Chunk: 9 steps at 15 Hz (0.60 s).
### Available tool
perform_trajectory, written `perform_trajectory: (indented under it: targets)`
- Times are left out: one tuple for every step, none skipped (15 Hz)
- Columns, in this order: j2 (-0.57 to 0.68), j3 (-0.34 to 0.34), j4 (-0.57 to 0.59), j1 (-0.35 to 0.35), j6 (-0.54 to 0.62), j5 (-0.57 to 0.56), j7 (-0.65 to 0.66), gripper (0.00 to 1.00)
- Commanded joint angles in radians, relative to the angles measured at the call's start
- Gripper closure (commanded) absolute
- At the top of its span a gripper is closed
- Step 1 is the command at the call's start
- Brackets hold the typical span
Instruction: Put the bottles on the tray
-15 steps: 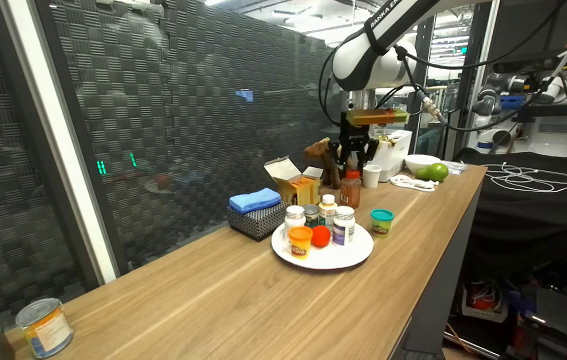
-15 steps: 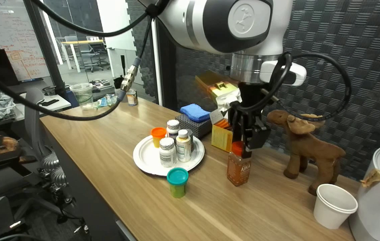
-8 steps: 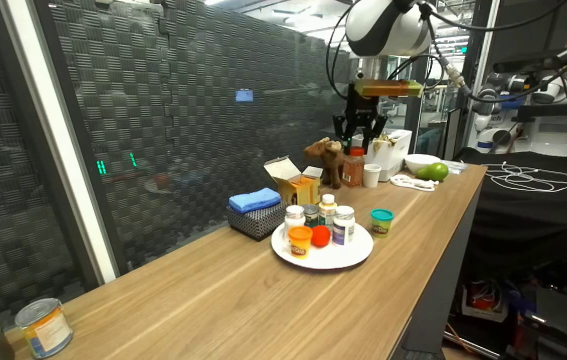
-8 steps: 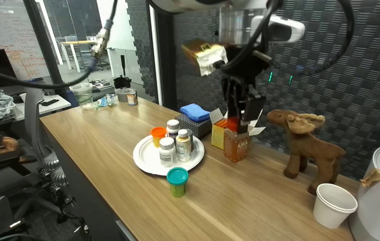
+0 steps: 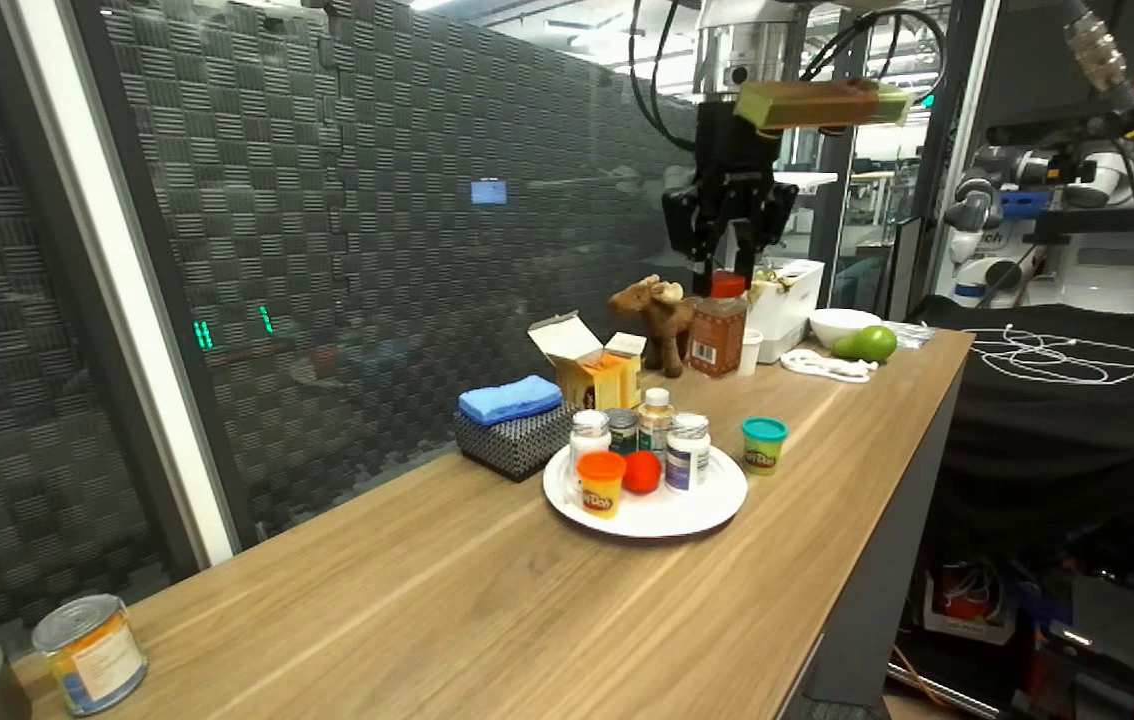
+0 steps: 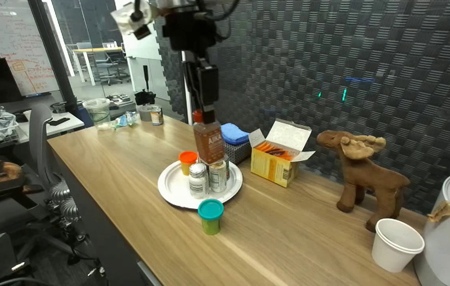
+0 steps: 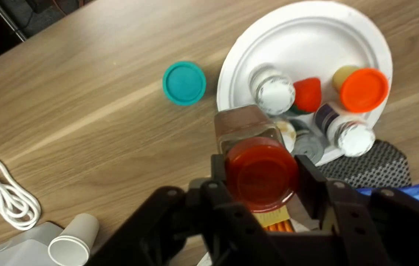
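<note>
In an exterior view, a red-capped bottle [image 5: 715, 340], cap up, long axis near vertical, hangs pinched by the gripper [image 5: 724, 277]; in an exterior view, it leans slightly, aloft, clear of the white bottles [image 6: 198, 186] on the tray [image 6: 172, 186]; in wrist view, cap end nearest.

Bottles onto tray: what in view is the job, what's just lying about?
Job:
red-capped bottle, in the jaws
white plate, the tray
white-capped bottles and dark green jar, on the plate

Lying about:
orange-lidded tub and red object, on the plate, not bottles
teal-lidded tub
yellow box
blue cloth
plush moose
white cord
</note>
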Motion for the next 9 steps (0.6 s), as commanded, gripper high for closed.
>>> perform_trajectory:
  targets:
    - [-0.136, 0.08, -0.123, 0.043, -0.046, -0.035, 0.051, 0.76]
    - [-0.147, 0.099, -0.133, 0.055, -0.065, -0.008, 0.031, 0.76]
    - [-0.153, 0.117, -0.137, 0.069, -0.086, 0.013, 0.012, 0.76]
    - [-0.152, 0.13, -0.135, 0.082, -0.105, 0.035, -0.01, 0.76]
    - [-0.149, 0.14, -0.133, 0.093, -0.12, 0.052, -0.029, 0.76]
    - [-0.135, 0.147, -0.123, 0.098, -0.125, 0.057, -0.042, 0.76]
    - [-0.119, 0.15, -0.113, 0.101, -0.125, 0.059, -0.056, 0.76]
    - [-0.094, 0.15, -0.1, 0.098, -0.117, 0.048, -0.068, 0.76]
    - [-0.069, 0.147, -0.091, 0.096, -0.113, 0.039, -0.09, 0.76]
